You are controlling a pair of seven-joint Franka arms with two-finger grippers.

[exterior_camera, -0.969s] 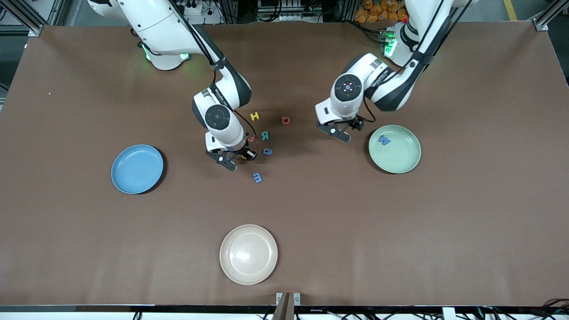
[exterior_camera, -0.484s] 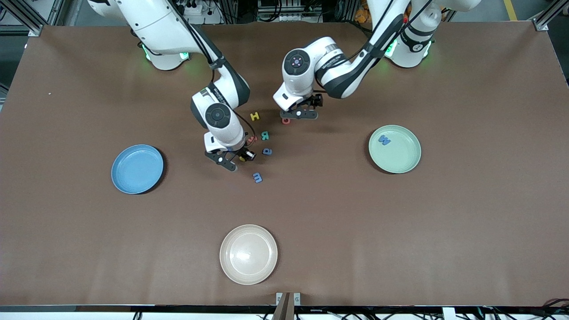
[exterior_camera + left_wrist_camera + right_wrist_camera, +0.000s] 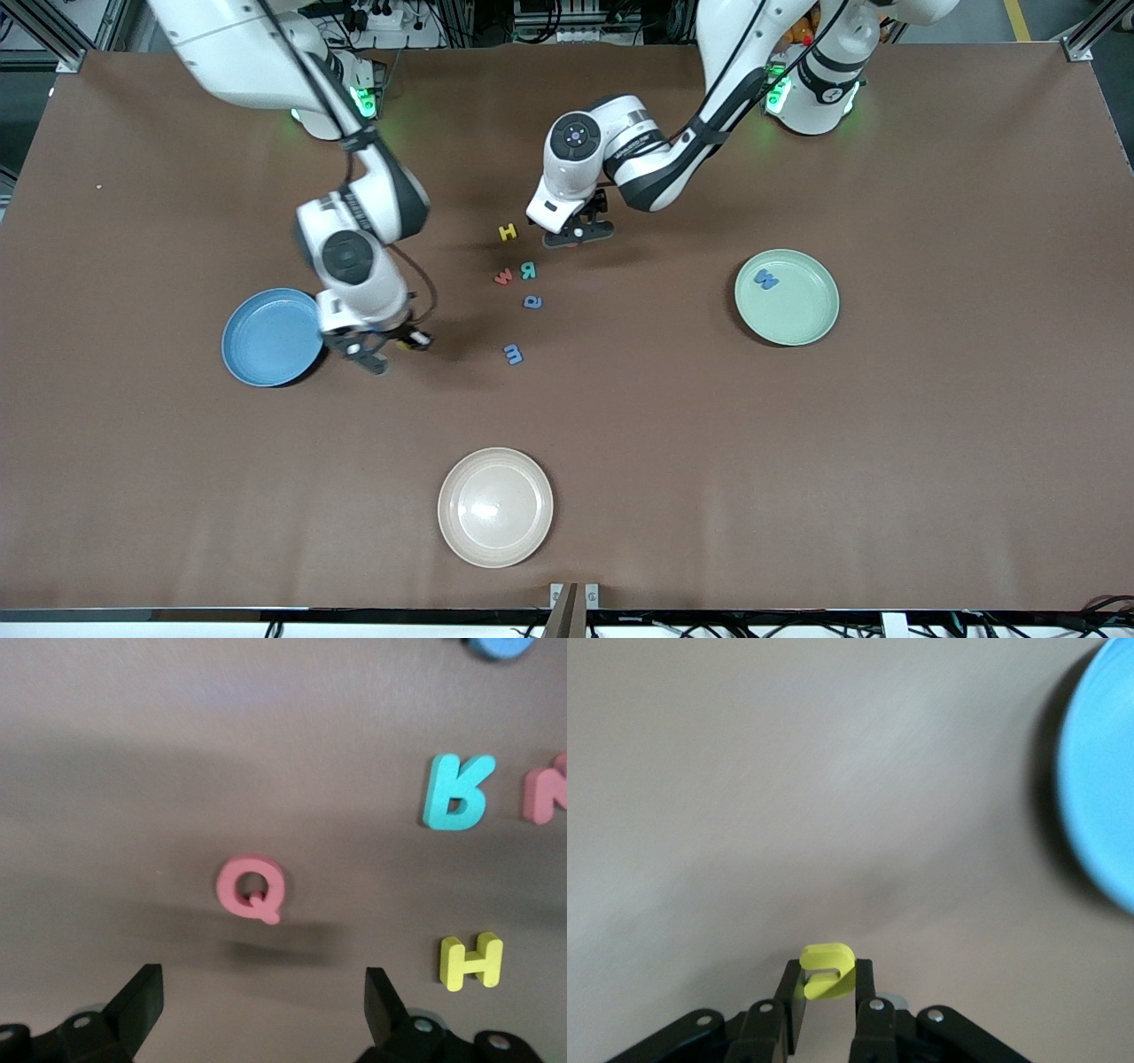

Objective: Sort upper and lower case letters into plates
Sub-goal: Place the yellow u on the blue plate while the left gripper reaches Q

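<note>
Right gripper (image 3: 379, 347) clamped on yellow letter (image 3: 827, 972), up over bare bench (image 3: 797, 461) just beside blue plate (image 3: 270, 337); plate lies toward right arm's end from it, so short carry sideways remains. Left gripper (image 3: 578, 232) spread wide above pink Q (image 3: 252, 889), Q centred between fingers. Mint plate (image 3: 787, 297) well apart.

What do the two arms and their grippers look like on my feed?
Both arms have glossy white shells with dark grey joint bands, round black wrist caps and thin black cables. Green lights glow near their bases. The left gripper and right gripper are black, with two fingers each.
</note>
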